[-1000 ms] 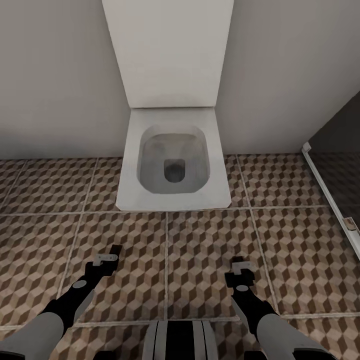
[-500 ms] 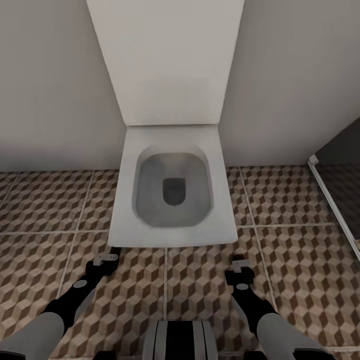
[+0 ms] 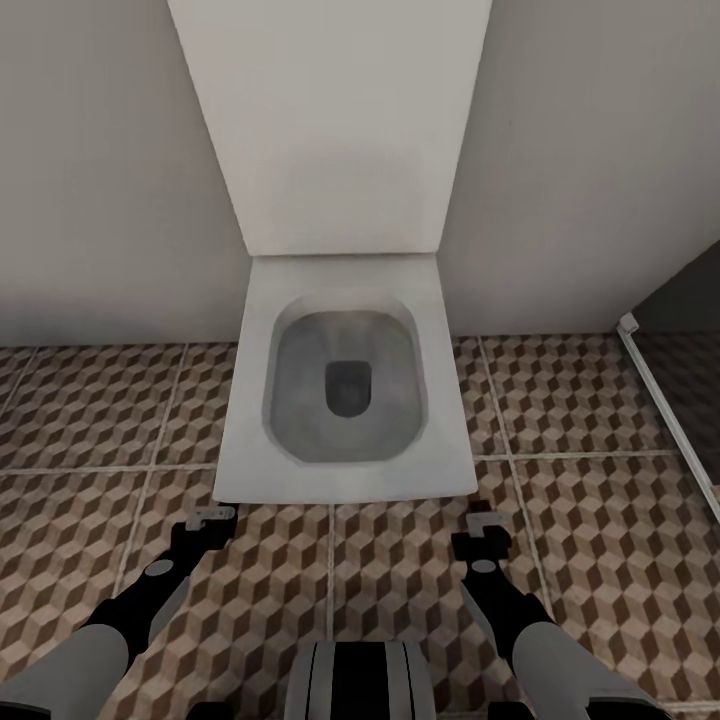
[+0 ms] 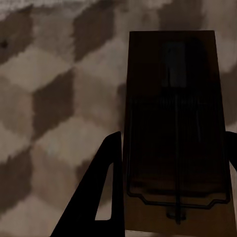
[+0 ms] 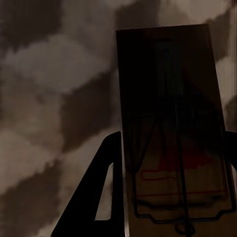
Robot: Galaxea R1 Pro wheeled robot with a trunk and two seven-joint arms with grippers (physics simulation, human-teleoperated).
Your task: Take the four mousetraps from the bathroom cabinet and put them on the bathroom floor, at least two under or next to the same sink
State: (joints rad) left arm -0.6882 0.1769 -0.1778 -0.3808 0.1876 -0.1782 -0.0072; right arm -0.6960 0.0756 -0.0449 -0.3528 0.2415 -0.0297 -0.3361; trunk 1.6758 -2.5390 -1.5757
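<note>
In the left wrist view a dark-brown mousetrap (image 4: 175, 133) with thin wire parts sits between the black fingers (image 4: 101, 192), and my left gripper (image 3: 212, 520) is shut on it. The right wrist view shows a second mousetrap (image 5: 173, 123) held the same way, with my right gripper (image 3: 487, 527) shut on it. Both grippers hang low over the cube-patterned bathroom floor (image 3: 90, 400), just in front of a white toilet. The cabinet and the bathroom sink are out of view.
A white toilet (image 3: 345, 390) with its lid raised stands straight ahead against a pale wall, its front rim close to both grippers. A white-framed dark glass panel (image 3: 665, 410) runs along the right. Tiled floor stretches to either side of the toilet.
The whole view has closed in on the toilet, mostly in the first half second, so the camera moved forward. Both arms keep their pose, each still holding its mousetrap.
</note>
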